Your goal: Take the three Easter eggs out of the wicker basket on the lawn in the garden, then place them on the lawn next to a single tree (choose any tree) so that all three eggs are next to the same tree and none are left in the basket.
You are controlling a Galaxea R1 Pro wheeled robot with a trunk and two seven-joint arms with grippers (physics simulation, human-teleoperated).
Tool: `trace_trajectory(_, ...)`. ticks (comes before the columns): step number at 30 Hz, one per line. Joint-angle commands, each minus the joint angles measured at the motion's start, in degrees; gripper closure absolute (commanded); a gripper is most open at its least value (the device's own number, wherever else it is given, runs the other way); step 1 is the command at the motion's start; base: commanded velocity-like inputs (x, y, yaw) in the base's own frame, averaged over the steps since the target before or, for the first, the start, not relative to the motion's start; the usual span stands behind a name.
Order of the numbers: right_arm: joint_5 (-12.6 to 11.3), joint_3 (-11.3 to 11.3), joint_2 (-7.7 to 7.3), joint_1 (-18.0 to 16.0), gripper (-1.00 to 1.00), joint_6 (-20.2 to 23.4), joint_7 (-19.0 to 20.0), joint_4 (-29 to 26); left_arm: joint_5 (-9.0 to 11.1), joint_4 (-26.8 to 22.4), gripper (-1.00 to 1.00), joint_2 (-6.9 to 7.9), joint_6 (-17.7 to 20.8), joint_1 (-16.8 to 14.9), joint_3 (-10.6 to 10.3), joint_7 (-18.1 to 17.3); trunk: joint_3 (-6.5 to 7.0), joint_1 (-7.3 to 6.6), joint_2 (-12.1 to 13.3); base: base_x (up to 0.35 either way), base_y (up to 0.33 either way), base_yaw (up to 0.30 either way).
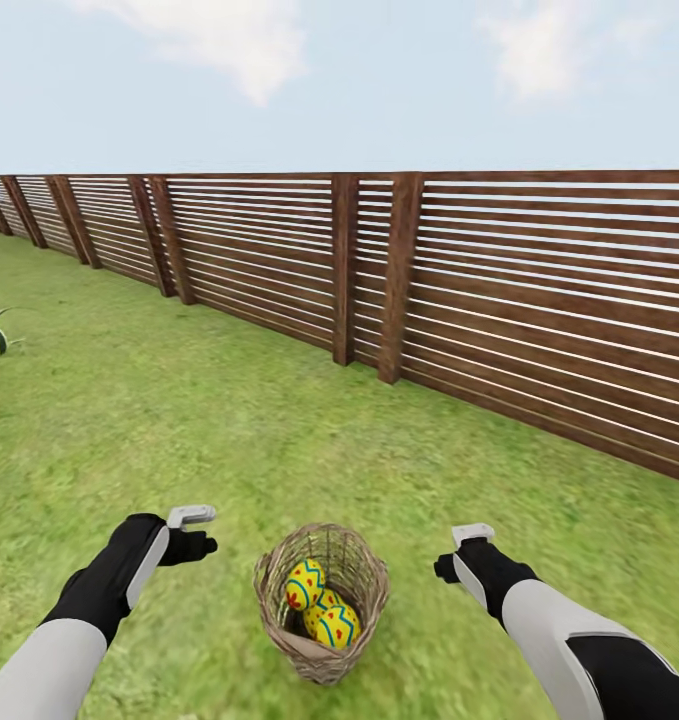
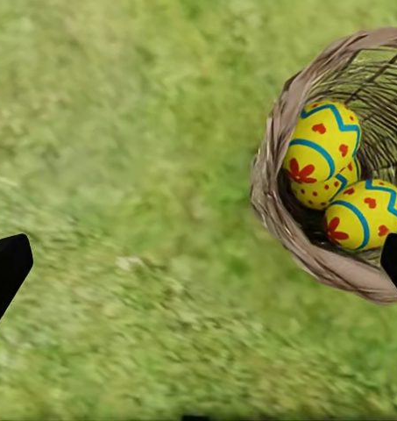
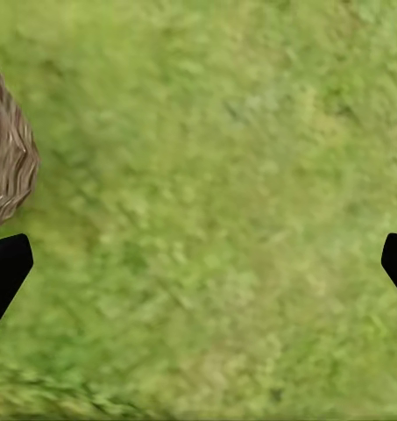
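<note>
Basket (image 1: 323, 600) on lawn (image 1: 179, 420) between arms, three eggs (image 1: 322, 605) inside. Left end effector (image 1: 201, 535) and right end effector (image 1: 457, 552) both spread wide, empty, flanking basket. Advice: centre one end effector over top egg, descend vertically, avoid rim.

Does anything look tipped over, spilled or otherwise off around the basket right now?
Nothing stands out. The small round tan woven-twig basket stands upright on the mottled green lawn, with the yellow eggs with blue zigzags and red dots all inside it. None has spilled onto the grass.
</note>
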Motion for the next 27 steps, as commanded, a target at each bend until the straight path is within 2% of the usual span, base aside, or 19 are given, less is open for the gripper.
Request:
trace_trajectory(1, 0.6, 0.0, 0.02, 0.0, -1.00, 0.5, 0.0, -0.1, 0.1, 0.0, -1.00, 0.00, 0.2, 0.0, -0.1, -0.1, -0.06, 0.00, 0.0, 0.009, 0.008, -0.056)
trace_trajectory(8, 0.6, -0.1, 0.02, 0.0, -1.00, 0.6, 0.0, -0.1, 0.2, 0.3, -1.00, -0.01, 0.3, 0.0, -0.1, -0.1, 0.08, 0.00, 0.0, 0.035, 0.002, -0.234)
trace_trajectory(18, 0.6, -0.1, 0.02, 0.0, -1.00, 0.6, 0.0, -0.1, 0.2, 2.0, -1.00, -0.60, 0.2, 0.0, -0.1, -0.2, 0.39, 0.00, 0.0, 0.286, 0.009, -0.273)
trace_trajectory(22, 0.6, -0.1, 0.02, 0.0, -1.00, 0.6, 0.0, -0.1, 0.2, 1.9, -1.00, -0.60, 0.2, 0.0, -0.1, -0.2, 0.43, 0.00, 0.0, 0.290, 0.000, -0.084)
trace_trajectory(27, 0.6, -0.1, 0.08, 0.0, -1.00, 0.6, 0.0, 0.0, 0.3, 1.9, -1.00, -0.43, 0.2, 0.0, 0.0, -0.2, 0.43, 0.00, 0.0, 0.067, 0.000, -0.012)
